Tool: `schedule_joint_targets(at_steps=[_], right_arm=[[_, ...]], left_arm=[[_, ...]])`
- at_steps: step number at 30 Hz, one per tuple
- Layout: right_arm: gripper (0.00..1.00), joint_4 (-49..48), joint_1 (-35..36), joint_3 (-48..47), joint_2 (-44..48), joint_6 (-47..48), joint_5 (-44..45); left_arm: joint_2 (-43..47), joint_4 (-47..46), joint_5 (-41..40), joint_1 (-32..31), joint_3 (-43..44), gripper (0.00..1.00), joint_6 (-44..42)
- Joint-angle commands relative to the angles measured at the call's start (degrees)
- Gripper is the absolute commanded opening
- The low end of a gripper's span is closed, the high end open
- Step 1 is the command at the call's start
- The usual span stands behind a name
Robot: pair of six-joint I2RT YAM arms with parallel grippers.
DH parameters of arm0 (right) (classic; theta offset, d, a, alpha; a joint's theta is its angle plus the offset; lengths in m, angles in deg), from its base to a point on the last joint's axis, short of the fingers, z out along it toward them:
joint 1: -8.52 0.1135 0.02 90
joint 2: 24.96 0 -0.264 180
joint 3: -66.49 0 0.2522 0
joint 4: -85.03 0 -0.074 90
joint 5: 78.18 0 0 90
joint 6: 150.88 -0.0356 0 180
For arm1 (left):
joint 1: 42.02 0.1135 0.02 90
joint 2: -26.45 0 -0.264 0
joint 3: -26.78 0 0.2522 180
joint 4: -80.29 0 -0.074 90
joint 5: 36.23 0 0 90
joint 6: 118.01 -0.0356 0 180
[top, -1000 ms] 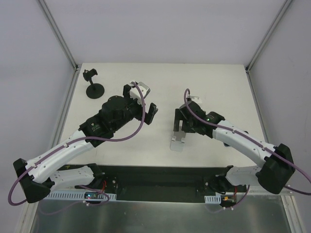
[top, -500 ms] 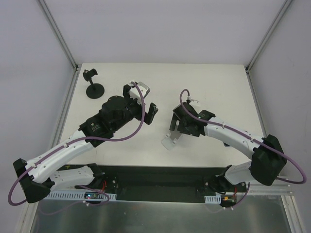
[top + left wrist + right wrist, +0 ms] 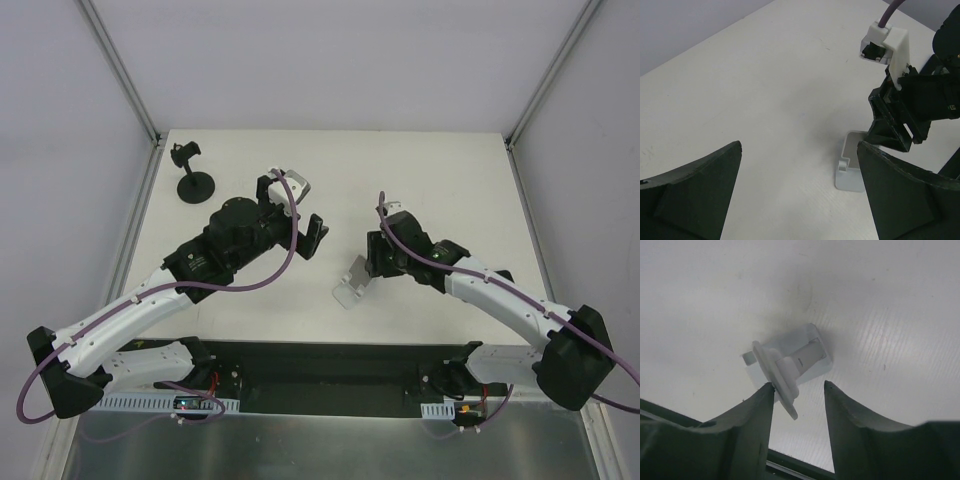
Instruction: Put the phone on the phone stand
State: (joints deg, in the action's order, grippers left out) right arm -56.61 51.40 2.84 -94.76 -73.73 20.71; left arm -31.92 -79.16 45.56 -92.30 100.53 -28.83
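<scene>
The silver-white phone stand [image 3: 350, 283] stands on the white table in front of the right arm. It also shows in the left wrist view [image 3: 852, 166] and the right wrist view [image 3: 785, 362]. My right gripper [image 3: 376, 262] is just behind it and closing. In the right wrist view [image 3: 799, 384] the top edge of the stand's tilted plate lies between the fingertips, close against the left finger [image 3: 760, 405] and apart from the right one. My left gripper [image 3: 290, 213] hovers left of the stand, wide open and empty [image 3: 799, 147]. The phone is not in view.
A black round-based pole stand with a clamp top [image 3: 192, 176] stands at the table's far left corner. The right arm's wrist [image 3: 905, 112] shows in the left wrist view, right behind the phone stand. The dark table rail [image 3: 320, 365] runs along the near edge.
The right gripper pushed the phone stand a little to the left and turned it, then began to close its jaws. The left arm has barely moved.
</scene>
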Motion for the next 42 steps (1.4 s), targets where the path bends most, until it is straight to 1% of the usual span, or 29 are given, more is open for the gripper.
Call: schedule_joint_targets(at_steps=[1, 3, 4, 6, 7, 9, 10, 11, 14, 15, 17, 18, 19, 21, 22, 24, 25, 26, 27, 28, 29, 31, 32, 34, 36, 38, 42], right_arm=[[0.42, -6.75, -0.33, 0.58, 0.63, 8.53, -8.08], [0.38, -7.37, -0.77, 0.15, -0.85, 10.37, -12.47], [0.32, -7.37, -0.86, -0.38, -1.39, 10.9, -13.27], [0.26, -7.29, -1.03, -0.82, -2.7, 11.52, -14.42], [0.16, -7.37, -1.3, -0.91, -3.06, 11.87, -15.03], [0.08, -7.11, -1.74, -1.17, -3.76, 12.49, -16.61], [0.02, -6.85, -1.91, -1.35, -3.85, 12.4, -16.71], [0.01, -6.41, -2.26, -1.53, -3.85, 14.23, -16.79], [0.01, -5.18, -3.58, -1.96, -3.06, 17.4, -15.4], [0.0, -4.83, -4.46, -1.97, -1.93, 18.11, -12.34], [0.0, -4.82, -9.54, -2.14, -1.04, 20.39, -12.22], [0.0, -4.82, -12.08, -2.93, -0.52, 21.01, -14.75], [0.0, -5.09, -17.77, -3.46, -0.43, 21.62, -17.21], [0.0, -5.09, -22.98, -5.82, -0.08, 24.34, -21.26], [0.0, -5.18, -27.45, -6.53, 0.01, 25.83, -21.54], [0.0, -6.31, -31.86, -7.94, -0.33, 31.44, -22.67], [0.0, -6.75, -36.76, -9.94, -0.95, 32.6, -23.12], [0.0, -7.02, -39.77, -11.36, -3.04, 33.31, -24.69], [0.0, -8.15, -42.58, -12.33, -4.45, 33.67, -28.53], [0.0, -8.51, -48.0, -15.38, -6.12, 33.58, -30.23], [0.0, -7.56, -50.15, -17.33, -10.05, 33.84, -33.72], [0.0, -7.55, -54.8, -20.59, -13.42, 34.9, -34.98], [0.0, -7.46, -55.87, -23.21, -16.3, 35.6, -37.08], [0.0, -8.16, -57.98, -24.9, -18.69, 36.65, -38.76], [0.0, -6.24, -59.3, -28.76, -22.21, 37.8, -42.62], [0.0, -1.87, -61.24, -33.49, -26.24, 40.43, -47.44], [0.0, 4.4, -61.68, -38.52, -31.0, 45.44, -50.01]], left_arm=[[0.8, -0.64, 1.53, -0.26, -0.04, 0.97, 0.64], [0.8, -0.63, 1.44, -0.34, -0.05, 0.97, 0.64], [0.71, -0.63, 1.35, -0.26, -0.13, 0.98, 0.73], [0.63, -0.72, 1.18, -0.34, -0.13, 0.97, 0.73], [0.62, -0.64, 1.18, -0.26, -0.13, 0.97, 0.64], [0.45, -0.72, 1.18, -0.26, -0.22, 0.97, 0.64], [0.45, -0.64, 1.26, -0.34, -0.13, 0.97, 0.64], [0.45, -0.63, 1.35, -0.26, -0.13, 0.98, 0.73], [0.19, -0.72, 1.88, -0.34, -0.13, 0.97, 0.73], [0.19, -0.64, 1.97, -0.26, -0.05, 0.97, 0.64], [0.1, -0.55, 2.58, -0.26, 0.04, 0.97, 0.73], [0.18, -0.63, 2.93, -0.26, 0.13, 0.97, 0.73], [0.27, -0.72, 3.72, -0.34, 0.04, 0.97, 0.73], [0.8, -0.72, 4.25, -0.26, 0.13, 0.97, 2.66], [0.97, -0.72, 4.86, -0.34, 0.04, 0.97, 2.84], [1.41, -0.72, 5.48, -0.26, 0.04, 0.97, 3.37], [1.68, -0.72, 5.66, -0.34, 0.04, 0.97, 3.37], [2.2, -0.72, 5.57, -0.34, 0.04, 0.97, 3.37], [2.47, -0.72, 5.4, -0.26, -0.04, 0.97, 3.19], [2.73, -0.72, 5.13, -0.34, -0.04, 0.97, 3.11], [3.34, -0.72, 4.35, -0.52, -0.13, 0.97, 2.84], [4.14, -0.81, 3.38, -1.48, -0.39, 0.98, 2.05], [4.49, -0.98, 2.85, -1.92, -0.4, 0.98, 1.35], [4.84, -1.33, 1.44, -2.89, -0.75, 0.98, 1.35], [4.93, -1.6, 0.65, -4.47, -1.18, 0.98, -0.76], [4.93, -1.69, 0.21, -6.22, -1.27, 0.99, -1.9], [4.76, -2.04, -1.11, -7.81, -1.71, 0.99, -3.75]])
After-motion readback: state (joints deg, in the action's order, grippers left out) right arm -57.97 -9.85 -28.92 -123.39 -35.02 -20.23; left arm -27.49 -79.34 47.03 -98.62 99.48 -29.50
